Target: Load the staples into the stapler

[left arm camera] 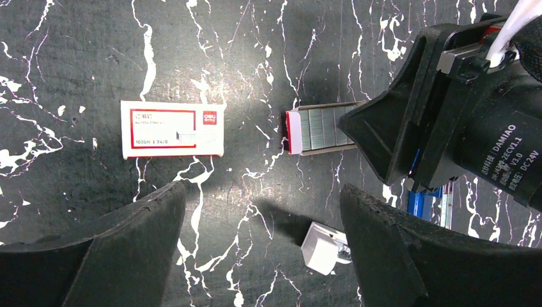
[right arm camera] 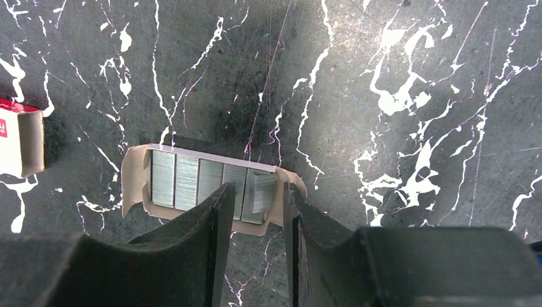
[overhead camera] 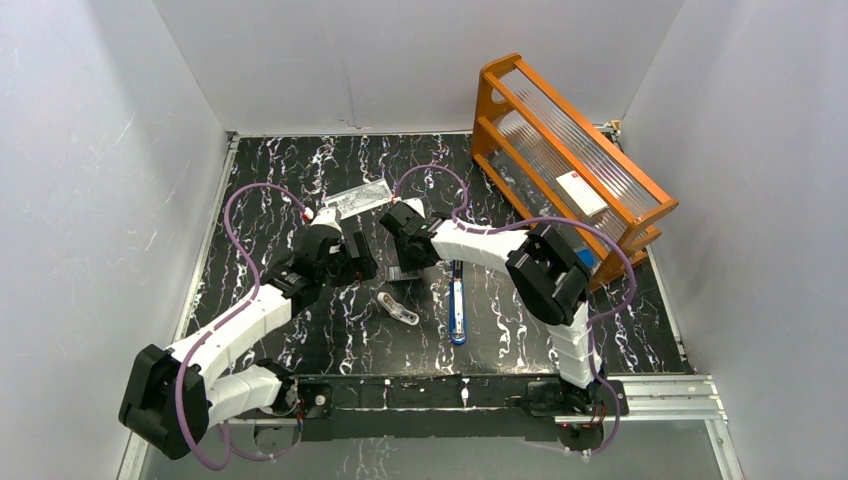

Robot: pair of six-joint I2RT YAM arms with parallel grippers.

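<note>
Between the black fingers [right arm camera: 211, 224] of the right gripper [right arm camera: 259, 195], only a narrow slit, set astride the rightmost strip of the staples [right arm camera: 185, 181]. Contact of pads with metal: cannot tell. Five grey, shiny, finely ribbed strips side by side in a shallow beige cardboard tray [right arm camera: 133, 185], end flaps splayed. Strip at the slit paler and slightly askew. All flat on the black, white-veined table [right arm camera: 396, 77], about mid-table, just left of the stapler [overhead camera: 457, 312] and just far of a small white-silver gadget [overhead camera: 398, 308]. Stapler bright blue and slim, lying lengthwise near to far, black at its far end. Left gripper [left arm camera: 261, 198] spread wide, holding nothing, hanging over bare marble just near the tray. Red-and-white box [left arm camera: 172, 129] left of the tray, apart from it. Orange rack [overhead camera: 570, 150] at the far right.
</note>
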